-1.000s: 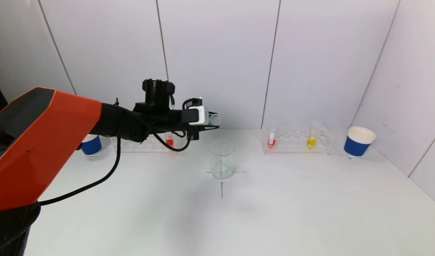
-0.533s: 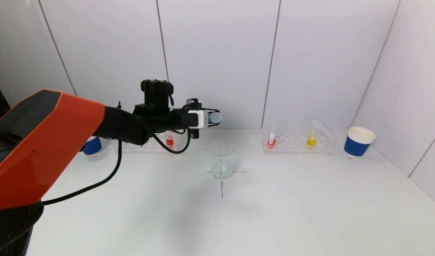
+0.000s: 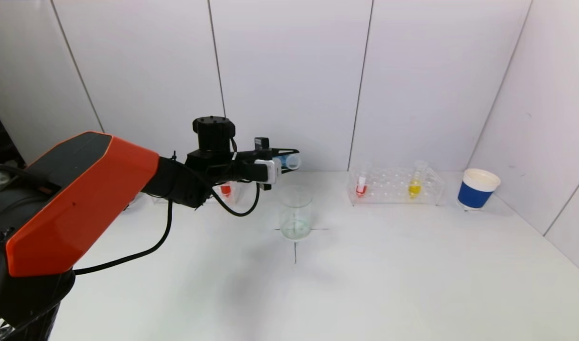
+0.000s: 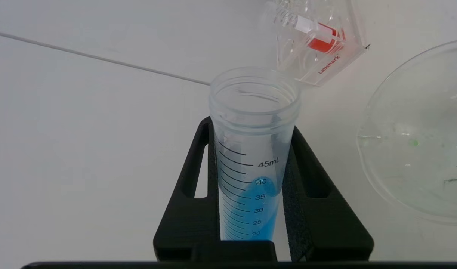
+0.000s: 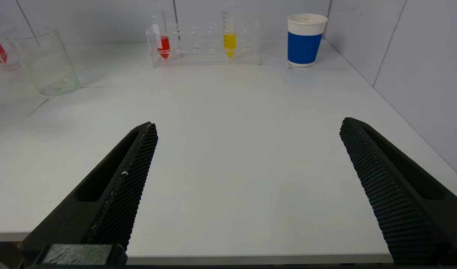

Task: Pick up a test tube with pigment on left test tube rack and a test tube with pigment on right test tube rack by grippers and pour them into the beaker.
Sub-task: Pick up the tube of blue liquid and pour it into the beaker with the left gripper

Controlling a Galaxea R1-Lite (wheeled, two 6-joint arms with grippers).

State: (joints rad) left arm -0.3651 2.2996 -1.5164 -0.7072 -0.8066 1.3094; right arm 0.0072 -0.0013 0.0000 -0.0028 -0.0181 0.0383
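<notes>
Bright, even light — soft shadows, sharp.

The beaker (image 3: 295, 211) stands mid-table, between 2 racks (image 3: 396, 185); a cup (image 3: 477, 188) sits right, seemingly just beside.

The clear plastic graduated tube holding blue liquid (image 4: 252, 164) bears black marks reading 45mL, 40, 35, 30, 25 and 20. The transparent acrylic tube rack (image 4: 318, 41) carries "Labshark" in red.

Orange arm shell (image 3: 76, 199), black cable (image 3: 128, 255), black ribbed hand (image 4: 263, 209)
</notes>
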